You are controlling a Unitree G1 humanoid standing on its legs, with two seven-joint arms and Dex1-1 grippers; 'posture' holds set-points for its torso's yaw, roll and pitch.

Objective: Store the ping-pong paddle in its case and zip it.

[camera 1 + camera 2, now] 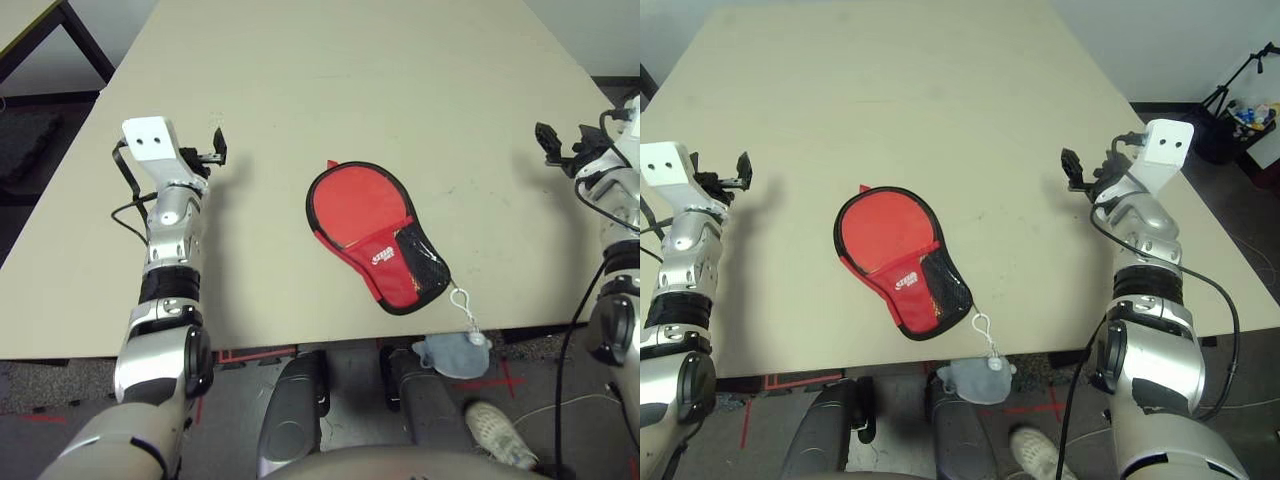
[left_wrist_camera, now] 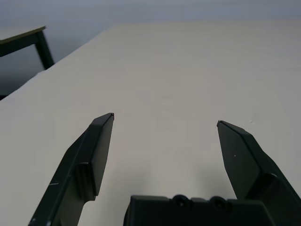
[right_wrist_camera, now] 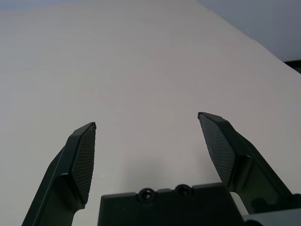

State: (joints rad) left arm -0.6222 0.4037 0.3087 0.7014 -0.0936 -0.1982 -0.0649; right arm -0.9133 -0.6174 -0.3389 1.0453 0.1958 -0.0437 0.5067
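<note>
Both grippers, left (image 2: 164, 123) and right (image 3: 146, 120), are being held open, empty; the case (image 1: 376, 237) is lying closed; apparently nothing is being left undone.

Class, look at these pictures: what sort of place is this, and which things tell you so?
Probably a lab or workshop. A large plain table stands on a floor with red tape marks, a second table beside it, and a tripod stands in one corner.

Both forearms are silver, jointed shells with black bands; a white angular bracket with two small holes caps the left wrist (image 1: 150, 140); a black cable loops beside each forearm; the left pincer (image 2: 164, 123) and right pincer (image 3: 146, 121) have black tapering fingers; the right's pads (image 3: 84, 157) are cross-hatched; two screws sit in each base.
</note>
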